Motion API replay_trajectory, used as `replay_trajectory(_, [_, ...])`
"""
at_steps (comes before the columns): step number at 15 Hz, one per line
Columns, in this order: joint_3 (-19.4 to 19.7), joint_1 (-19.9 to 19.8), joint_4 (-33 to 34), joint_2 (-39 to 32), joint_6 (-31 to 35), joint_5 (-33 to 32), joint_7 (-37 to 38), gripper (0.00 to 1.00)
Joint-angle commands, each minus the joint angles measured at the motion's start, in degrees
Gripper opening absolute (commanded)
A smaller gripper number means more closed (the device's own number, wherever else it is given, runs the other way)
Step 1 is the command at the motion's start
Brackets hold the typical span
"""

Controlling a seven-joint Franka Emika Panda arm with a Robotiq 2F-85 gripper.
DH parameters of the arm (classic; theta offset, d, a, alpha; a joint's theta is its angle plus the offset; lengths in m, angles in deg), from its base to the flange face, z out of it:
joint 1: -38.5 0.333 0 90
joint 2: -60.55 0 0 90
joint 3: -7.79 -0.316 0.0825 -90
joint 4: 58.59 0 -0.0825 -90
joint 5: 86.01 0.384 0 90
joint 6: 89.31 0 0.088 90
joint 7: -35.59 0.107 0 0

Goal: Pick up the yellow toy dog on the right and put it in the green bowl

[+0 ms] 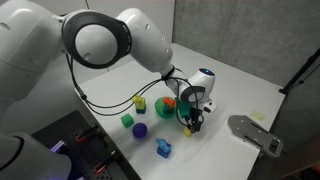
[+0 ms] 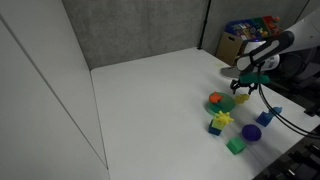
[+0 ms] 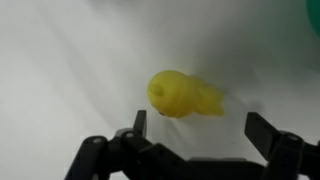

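The yellow toy dog (image 3: 183, 95) is a small pale-yellow lump lying on the white table in the wrist view. My gripper (image 3: 200, 128) hangs just above it, open and empty, with one finger on each side of the toy's near end. In both exterior views the gripper (image 1: 192, 122) (image 2: 243, 88) points down at the table and the toy shows just below it. The green bowl (image 1: 167, 107) (image 2: 230, 103) sits right beside the gripper. A blurred green edge in the wrist view's top right corner (image 3: 314, 10) may be its rim.
An orange piece (image 1: 168, 102) lies in the bowl. A spiky yellow toy (image 1: 139, 101), a green cube (image 1: 127, 120), a purple ball (image 1: 140, 130) and a blue piece (image 1: 163, 148) lie nearby. A grey object (image 1: 255, 133) sits at the table's right edge.
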Motion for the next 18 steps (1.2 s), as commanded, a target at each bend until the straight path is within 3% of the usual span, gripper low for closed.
replay_trajectory(1, [0.45,-0.18,3.89,-2.92,-1.56,0.17,1.65,1.00])
replay_trajectory(8, [0.43,-0.12,4.71,-3.67,-5.27,0.15,1.90,1.00])
replay_trajectory(9, [0.50,-0.06,4.80,-3.66,-5.97,0.05,1.97,0.75])
replay_trajectory(10, [0.52,-0.03,4.90,-3.62,-6.63,-0.05,1.92,0.73])
replay_trajectory(13, [0.38,0.09,4.95,-2.96,-7.71,-0.09,1.76,0.50])
replay_trajectory(16, [-0.36,0.15,4.55,-1.06,-9.25,0.11,0.82,0.37])
replay_trajectory(18, [-0.89,0.59,3.01,1.03,-8.90,0.12,0.13,0.18])
